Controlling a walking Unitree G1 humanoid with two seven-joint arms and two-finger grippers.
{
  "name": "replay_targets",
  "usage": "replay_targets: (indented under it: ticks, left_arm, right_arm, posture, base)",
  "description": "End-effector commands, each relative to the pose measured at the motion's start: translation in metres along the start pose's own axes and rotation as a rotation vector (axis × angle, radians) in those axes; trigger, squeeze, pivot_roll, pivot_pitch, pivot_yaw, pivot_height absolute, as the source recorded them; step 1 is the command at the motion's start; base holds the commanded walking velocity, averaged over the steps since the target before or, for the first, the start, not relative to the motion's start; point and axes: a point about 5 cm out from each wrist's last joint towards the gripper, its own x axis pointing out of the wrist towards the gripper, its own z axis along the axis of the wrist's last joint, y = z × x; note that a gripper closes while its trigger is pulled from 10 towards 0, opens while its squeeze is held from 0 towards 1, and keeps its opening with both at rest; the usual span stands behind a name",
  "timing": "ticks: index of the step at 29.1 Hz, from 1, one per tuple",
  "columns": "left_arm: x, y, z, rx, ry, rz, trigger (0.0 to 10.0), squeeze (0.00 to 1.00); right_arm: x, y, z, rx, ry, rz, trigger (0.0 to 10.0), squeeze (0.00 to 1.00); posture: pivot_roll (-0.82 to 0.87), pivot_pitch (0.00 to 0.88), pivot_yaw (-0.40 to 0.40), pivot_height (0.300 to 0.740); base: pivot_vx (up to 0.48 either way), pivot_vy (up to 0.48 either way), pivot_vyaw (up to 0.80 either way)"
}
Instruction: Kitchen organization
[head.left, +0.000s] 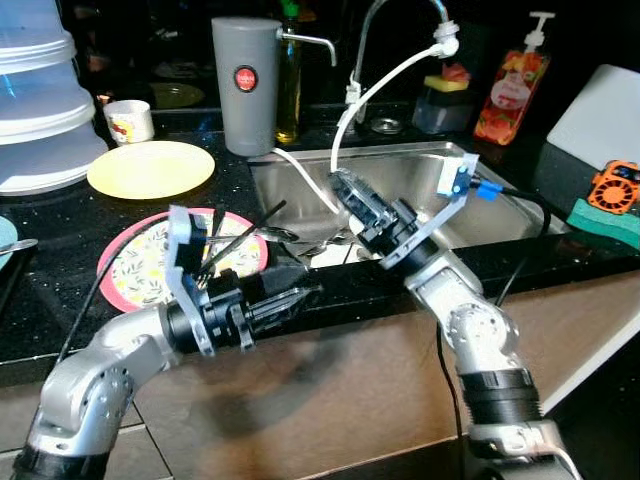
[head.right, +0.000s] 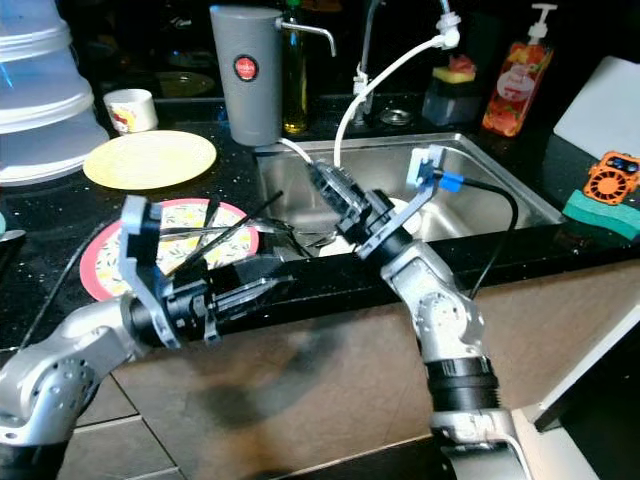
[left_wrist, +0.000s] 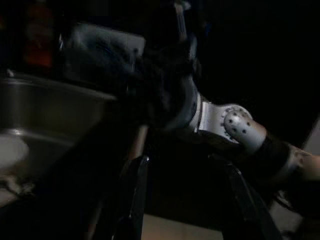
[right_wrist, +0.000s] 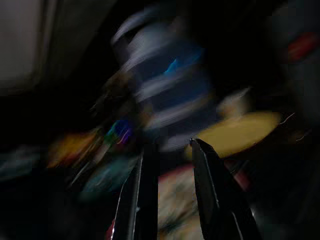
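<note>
My left gripper (head.left: 300, 297) at counter (head.left: 60, 240) front edge, just below floral plate (head.left: 140, 262); fingers (left_wrist: 137, 195) parted, nothing held. My right gripper (head.left: 340, 195) over sink (head.left: 500, 215) left rim, pointing toward plates; fingers (right_wrist: 210, 190) apart with gap between, nothing between them. Floral plate on counter left of sink, black utensils lying across it. Yellow plate (head.left: 150, 168) behind it. Grey jug (head.left: 246, 85) at sink's rear-left corner. Soap bottle (head.left: 512, 90) behind sink, right. Right wrist view blurred.
</note>
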Motion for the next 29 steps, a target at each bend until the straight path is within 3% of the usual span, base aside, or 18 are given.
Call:
replay_targets:
  ticks: [1,4,5,7,10,13,14,19,24,25,27,29]
  left_arm:
    - [-0.002,-0.008,0.002,-0.040,-0.001,-0.038,10.0,0.00]
    - [-0.007,-0.018,-0.010,-0.109,0.099,-0.106,10.0,0.00]
    - [-0.007,-0.018,-0.010,-0.109,0.099,-0.106,10.0,0.00]
    - [-0.011,-0.023,-0.022,-0.137,0.194,-0.125,10.0,0.00]
    - [-0.020,-0.027,-0.047,-0.163,0.381,-0.115,10.0,0.00]
    - [-0.022,-0.028,-0.055,-0.164,0.433,-0.104,10.0,0.00]
    - [-0.024,-0.032,-0.069,-0.201,0.494,-0.098,10.0,0.00]
    - [-0.025,-0.032,-0.085,-0.179,0.556,-0.050,10.0,0.00]
    - [-0.040,-0.038,-0.124,-0.177,0.786,-0.021,10.0,0.00]
    - [-0.043,-0.039,-0.134,-0.180,0.829,0.005,10.0,0.00]
    - [-0.053,-0.032,-0.161,-0.131,0.955,0.152,10.0,0.00]
    - [-0.059,-0.026,-0.178,-0.112,1.018,0.292,10.0,0.00]
  right_arm:
    - [-0.008,0.009,-0.013,0.061,0.108,0.064,10.0,0.00]
    - [-0.028,0.010,-0.033,0.108,0.280,0.074,10.0,0.00]
    - [-0.028,0.010,-0.033,0.108,0.280,0.074,10.0,0.00]
    - [-0.037,0.012,-0.043,0.121,0.354,0.071,10.0,0.00]
    - [-0.057,0.014,-0.067,0.113,0.560,0.050,10.0,0.00]
    - [-0.068,0.013,-0.078,0.111,0.643,0.038,10.0,0.00]
    - [-0.086,0.012,-0.095,0.120,0.771,0.013,10.0,0.00]
    - [-0.107,0.009,-0.109,0.135,0.878,-0.033,10.0,0.00]
    - [-0.139,0.001,-0.131,0.110,1.046,-0.120,10.0,0.00]
    - [-0.144,0.000,-0.137,0.105,1.080,-0.133,10.0,0.00]
    - [-0.160,-0.004,-0.154,0.089,1.192,-0.176,10.0,0.00]
    - [-0.175,-0.006,-0.170,0.058,1.291,-0.217,10.0,0.00]
  posture:
    - [0.03,0.039,-0.051,0.740]
    - [0.03,0.039,-0.050,0.740]
    - [0.03,0.039,-0.050,0.740]
    - [0.03,0.040,-0.048,0.740]
    - [0.03,0.040,-0.048,0.740]
    - [0.03,0.043,-0.048,0.740]
    - [0.03,0.045,-0.046,0.740]
    - [0.03,0.045,-0.046,0.740]
    - [0.04,0.042,-0.044,0.740]
    - [0.04,0.043,-0.043,0.740]
    - [0.03,0.041,-0.043,0.740]
    - [0.03,0.040,-0.043,0.740]
  base:
    - [0.000,0.000,0.00]
    - [0.000,0.000,0.00]
    - [0.000,0.000,0.00]
    - [0.000,0.000,0.00]
    - [0.000,0.000,0.00]
    - [0.000,0.000,0.00]
    - [0.000,0.000,0.00]
    - [0.000,0.000,0.00]
    - [0.000,0.000,0.00]
    - [0.000,0.000,0.00]
    - [0.000,0.000,0.00]
    - [0.000,0.000,0.00]
